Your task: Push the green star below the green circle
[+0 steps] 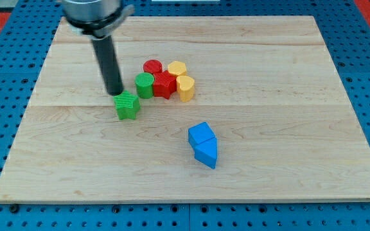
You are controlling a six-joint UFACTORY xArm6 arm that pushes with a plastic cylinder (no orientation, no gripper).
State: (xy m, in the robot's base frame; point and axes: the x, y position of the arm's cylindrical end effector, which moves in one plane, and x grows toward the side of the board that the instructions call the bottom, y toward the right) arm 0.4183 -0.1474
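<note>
The green star (127, 105) lies left of the board's middle, just below and a little left of the green circle (144, 85). A small gap shows between them. The green circle stands at the left end of a tight cluster of blocks. My tip (115, 94) rests on the board at the star's upper left edge, touching or nearly touching it, and just left of the green circle. The dark rod rises from the tip toward the view's top.
The cluster holds a red circle (152, 67), a red star (164, 84), a yellow block (176, 68) and a second yellow block (185, 88). Two blue blocks (203, 144) lie together lower right of the middle. The wooden board (300, 128) sits on a blue pegboard.
</note>
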